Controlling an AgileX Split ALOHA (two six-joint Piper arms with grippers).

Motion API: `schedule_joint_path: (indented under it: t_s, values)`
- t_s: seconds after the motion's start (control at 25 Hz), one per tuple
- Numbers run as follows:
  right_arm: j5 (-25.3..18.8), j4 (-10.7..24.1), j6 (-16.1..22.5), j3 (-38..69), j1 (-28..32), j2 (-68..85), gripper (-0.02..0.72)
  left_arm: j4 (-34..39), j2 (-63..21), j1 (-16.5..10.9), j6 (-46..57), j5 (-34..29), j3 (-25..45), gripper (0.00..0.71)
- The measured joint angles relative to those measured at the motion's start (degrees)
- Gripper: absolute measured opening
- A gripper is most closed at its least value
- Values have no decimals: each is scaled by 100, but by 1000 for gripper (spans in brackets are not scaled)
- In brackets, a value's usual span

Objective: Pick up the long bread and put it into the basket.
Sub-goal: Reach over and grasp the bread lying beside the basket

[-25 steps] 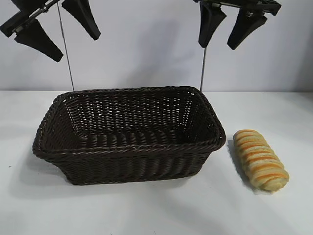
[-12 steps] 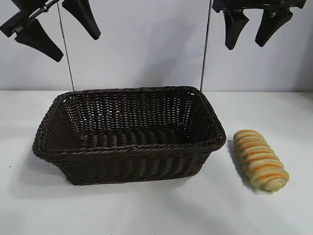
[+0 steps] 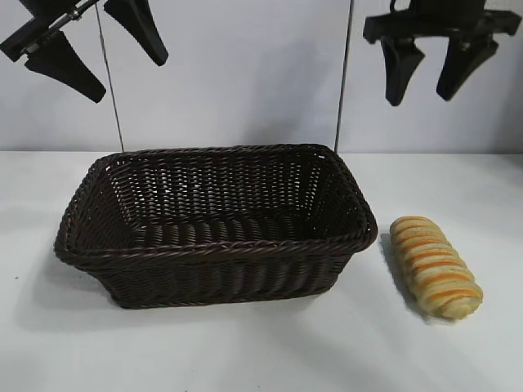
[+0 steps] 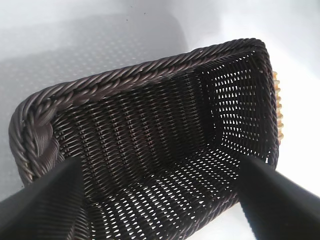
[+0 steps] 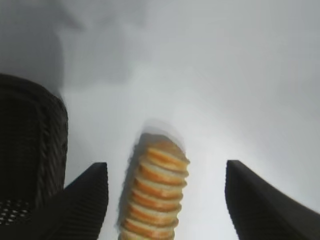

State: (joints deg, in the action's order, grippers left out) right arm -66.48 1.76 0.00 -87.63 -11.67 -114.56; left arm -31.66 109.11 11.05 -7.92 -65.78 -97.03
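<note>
The long bread [image 3: 435, 266], pale yellow with orange-brown ridges, lies on the white table to the right of the basket [image 3: 214, 245]. The dark brown wicker basket holds nothing. My right gripper [image 3: 431, 83] hangs open high above the bread and well clear of it. In the right wrist view the bread [image 5: 156, 195] shows between the two open fingers [image 5: 85, 200], with the basket wall [image 5: 30, 145] beside it. My left gripper [image 3: 102, 57] hangs open high above the basket's left end. The left wrist view looks down into the basket [image 4: 150, 150].
The white table [image 3: 261, 351] runs around the basket and bread. Two thin seams run up the pale back wall behind the basket.
My right gripper has moved to the right and a little lower, from above the basket's right end to above the bread. The left arm, basket and bread have not moved.
</note>
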Motion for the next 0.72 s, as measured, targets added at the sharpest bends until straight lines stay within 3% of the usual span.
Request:
schedule_joint_path:
  t_s: [0.32,0.72]
  values:
    - [1087,-24,298,984,0,0,499,0,0,0,0,0,0,606]
    - [1758,-42,530,1434,0,-70,501,0,0,0,0,5,0,606]
